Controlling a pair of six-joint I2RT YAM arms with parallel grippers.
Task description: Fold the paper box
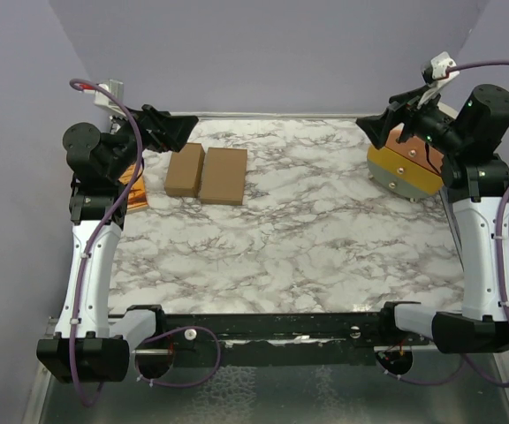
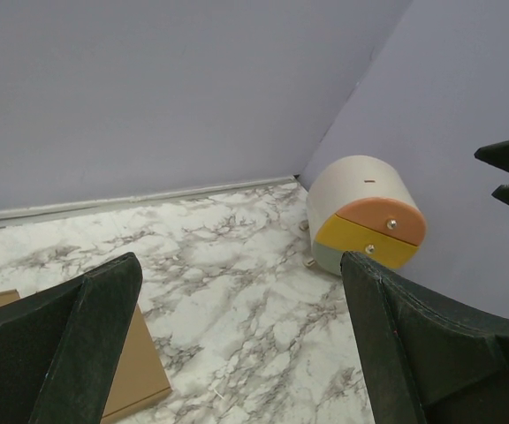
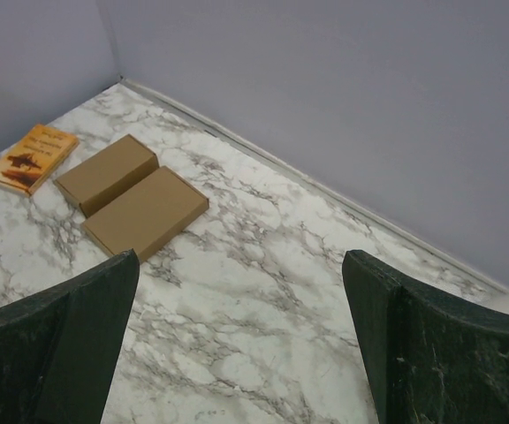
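The paper box [image 1: 224,175] lies closed and flat on the marble table [image 1: 307,221], towards the far left; its long side sits just beside a narrower cardboard box [image 1: 185,170] on its left, the two parallel, and whether they touch cannot be told; an orange booklet [image 1: 133,185] lies further left, near the left arm, apart from both boxes. The left gripper [image 1: 179,132] hangs above the far left corner, its jaws spread wide and grasping nothing; its own camera looks across the table to a round drawer unit [image 2: 365,216] with an orange and a yellow drawer front, set in the far right corner. The right gripper [image 1: 374,131] hovers by that unit, jaws likewise released and empty; it is well apart from the paper box.
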